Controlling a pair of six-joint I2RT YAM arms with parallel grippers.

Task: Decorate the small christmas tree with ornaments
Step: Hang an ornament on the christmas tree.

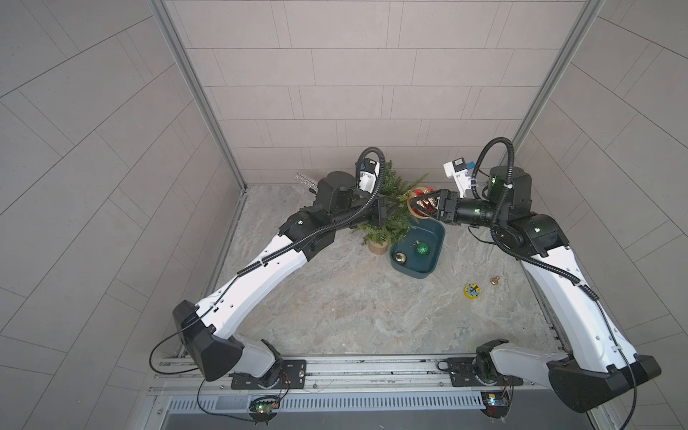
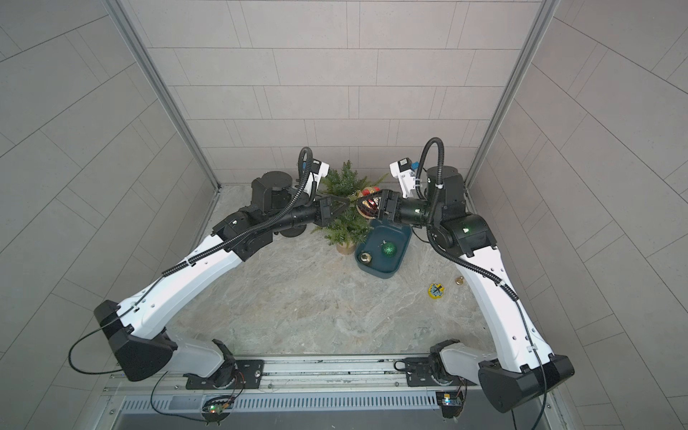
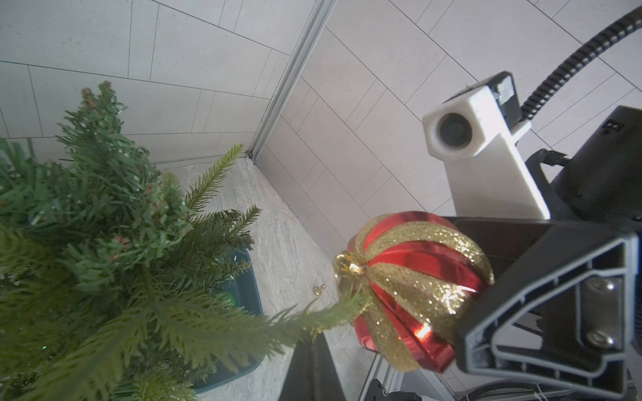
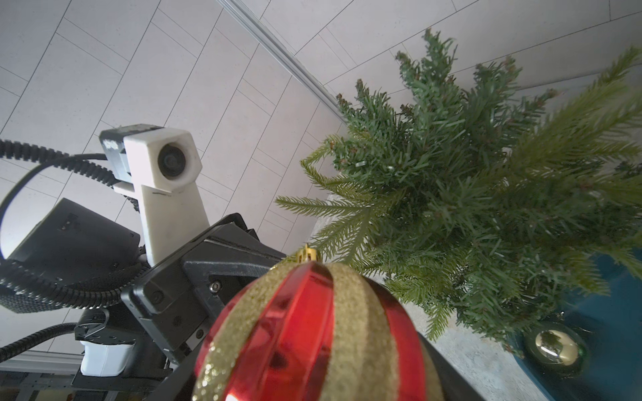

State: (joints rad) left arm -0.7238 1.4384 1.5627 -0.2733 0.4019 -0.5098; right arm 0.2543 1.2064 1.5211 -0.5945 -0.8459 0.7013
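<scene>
The marbled bench (image 1: 335, 320) carries the small christmas tree (image 1: 392, 227) near its back edge, between the two arms. The tree stands upright on its round tan pot (image 1: 379, 247), its long axis vertical, the tip up and the branches spreading to all sides. Just beside the pot, on the right arm's side, lies a dark teal tray (image 1: 441, 238). The left claw (image 2: 348, 203) is closed and sits among the middle branches; whether it pinches a branch I cannot tell. The right claw (image 1: 414, 204) grips the red-and-gold striped ornament (image 3: 417, 284) in the air at the tree's side, its axis about level and its gold cap pointing to the tree, with one branch tip touching near the cap. In the tray lie the green glitter ornament (image 1: 422, 249) and the smaller gold ornament (image 1: 400, 257), a little apart. On the bare bench near the right arm lie a flat yellow disc (image 1: 472, 290) and a tiny gold bell (image 1: 494, 281)
</scene>
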